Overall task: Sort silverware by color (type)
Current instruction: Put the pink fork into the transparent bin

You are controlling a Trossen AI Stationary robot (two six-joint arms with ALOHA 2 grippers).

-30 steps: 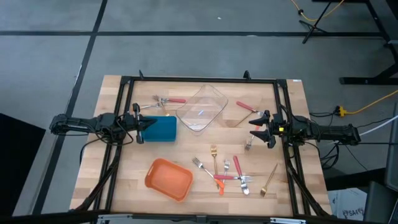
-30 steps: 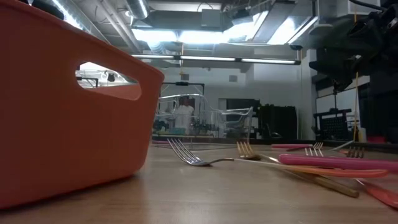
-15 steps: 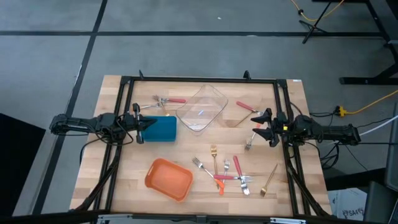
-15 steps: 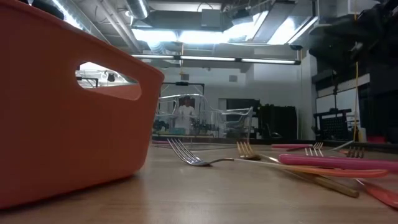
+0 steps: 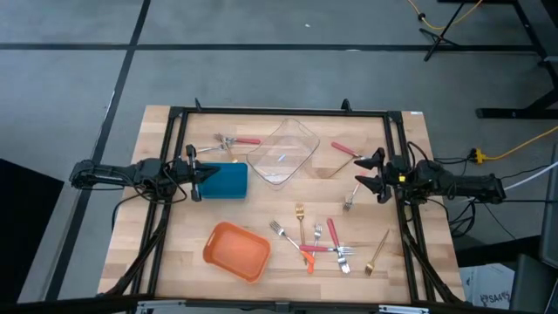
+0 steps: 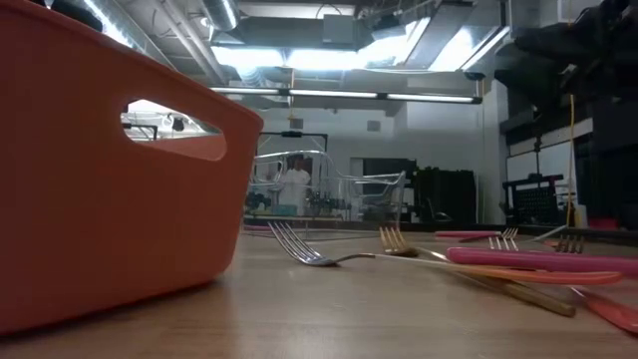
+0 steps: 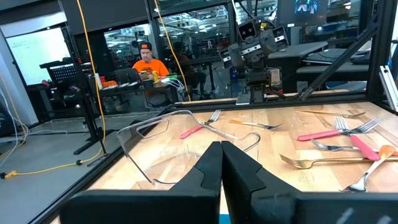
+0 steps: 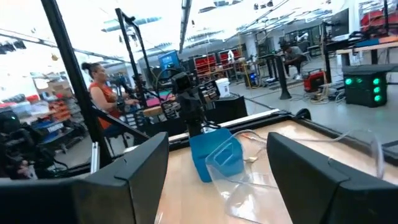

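The wooden table [image 5: 183, 253] holds forks [image 5: 316, 242] and an orange bin [image 5: 236, 251]. The left gripper [image 5: 211, 173] is pinched closed with nothing in it, and the right gripper [image 5: 359, 174] is spread wide. People sit at desks in the big bright room.

— What sits on the tabletop [image 5: 174, 262] besides the cutlery?
— An orange bin [image 5: 236, 251] near the front edge, left of centre. A blue bin [image 5: 228, 180] lies toward the left edge, and a clear container [image 5: 282, 153] near the back edge, just beside the blue one.
— Anyone beyond?
— A person in orange [image 7: 147, 61], seated.
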